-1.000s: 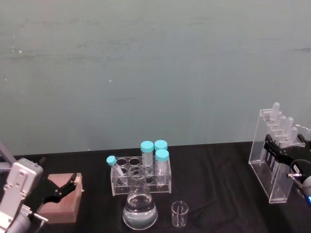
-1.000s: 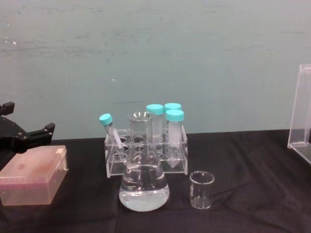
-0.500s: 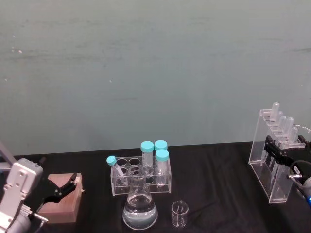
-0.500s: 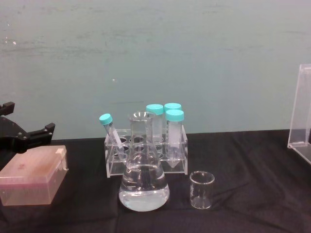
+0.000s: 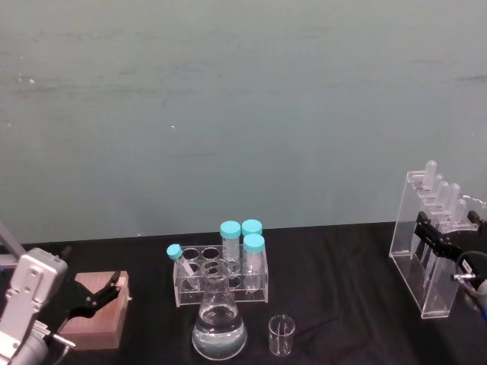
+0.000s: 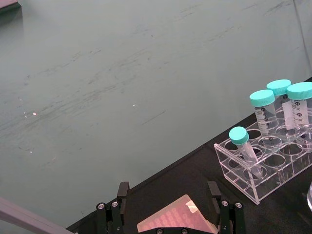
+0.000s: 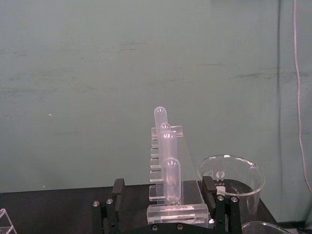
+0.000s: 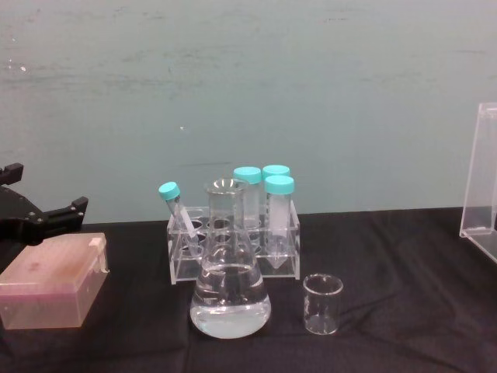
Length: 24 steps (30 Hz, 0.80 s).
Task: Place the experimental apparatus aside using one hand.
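Right hand [image 5: 435,234] hovers lower right, fingers spread astride the pipette stand [image 5: 407,251], gripping nothing, so close squarely and low before lifting; left hand [image 6: 168,200] parked open lower left.

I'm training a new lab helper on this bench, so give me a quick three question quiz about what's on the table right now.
1. True or false: the open left gripper is at the pink box.
2. How many teal-capped tubes stand in the rack? A two, B four, C six.
3. Fill in: the open right gripper straddles the ____.
Key: 1 true; 2 B; 3 pipette stand.
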Motion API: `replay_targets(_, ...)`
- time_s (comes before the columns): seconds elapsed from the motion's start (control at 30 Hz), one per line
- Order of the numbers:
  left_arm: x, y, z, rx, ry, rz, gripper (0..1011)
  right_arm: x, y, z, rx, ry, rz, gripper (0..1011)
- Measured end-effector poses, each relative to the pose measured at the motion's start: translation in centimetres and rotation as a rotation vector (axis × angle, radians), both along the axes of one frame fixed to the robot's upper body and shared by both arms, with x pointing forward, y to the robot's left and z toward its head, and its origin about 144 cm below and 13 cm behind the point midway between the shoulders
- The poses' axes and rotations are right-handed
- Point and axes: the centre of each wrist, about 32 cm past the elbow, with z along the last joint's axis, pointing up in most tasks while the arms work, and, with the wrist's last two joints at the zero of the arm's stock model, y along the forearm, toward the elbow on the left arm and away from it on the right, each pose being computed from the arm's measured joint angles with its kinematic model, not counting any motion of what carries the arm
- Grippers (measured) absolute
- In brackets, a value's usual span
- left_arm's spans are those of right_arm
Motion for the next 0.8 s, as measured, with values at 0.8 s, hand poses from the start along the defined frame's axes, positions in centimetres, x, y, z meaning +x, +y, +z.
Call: replay_targets(0.8, 0.0, 0.0, 0.0, 0.0, 0.0, 0.0, 1000, -1.8, 0.2, 1.0, -0.02, -0.002, -0.01, 1002)
